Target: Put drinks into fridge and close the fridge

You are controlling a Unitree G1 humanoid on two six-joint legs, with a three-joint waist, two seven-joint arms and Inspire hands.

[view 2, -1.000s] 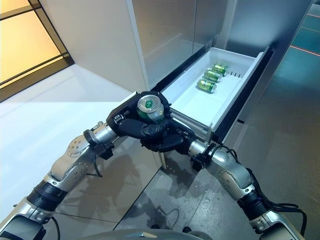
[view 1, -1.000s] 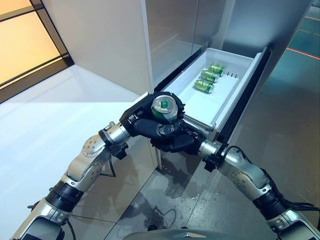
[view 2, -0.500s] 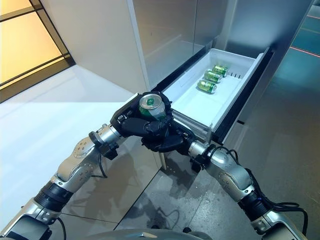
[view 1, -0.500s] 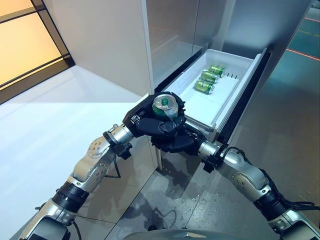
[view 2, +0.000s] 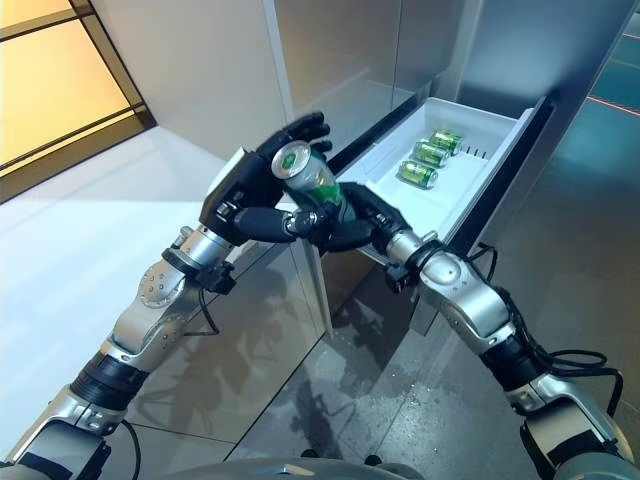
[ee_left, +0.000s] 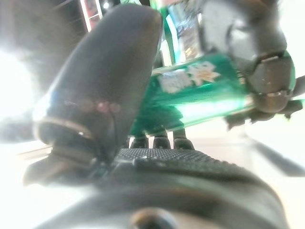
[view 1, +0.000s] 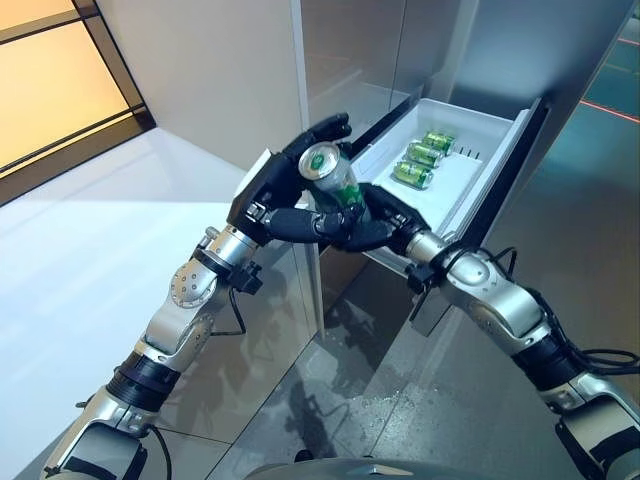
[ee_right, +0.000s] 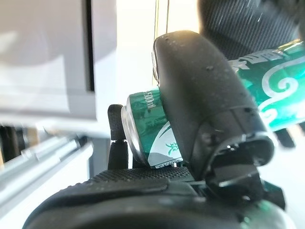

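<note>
A green can is held tilted between both hands, just off the near left corner of the open white fridge drawer. My right hand is curled round the can's lower part; its thumb lies over the can. My left hand is on the can's upper side with its fingers straightened past the can's top and its thumb resting against the can. More green cans lie in a row at the drawer's far end.
The steel fridge front rises behind the drawer. A white counter stretches to the left. The drawer's dark front panel juts out over the grey floor on the right.
Both hands have lifted the can up and towards the drawer. The left hand's fingers have straightened out from their curl round the can; the right hand now grips it from below.
</note>
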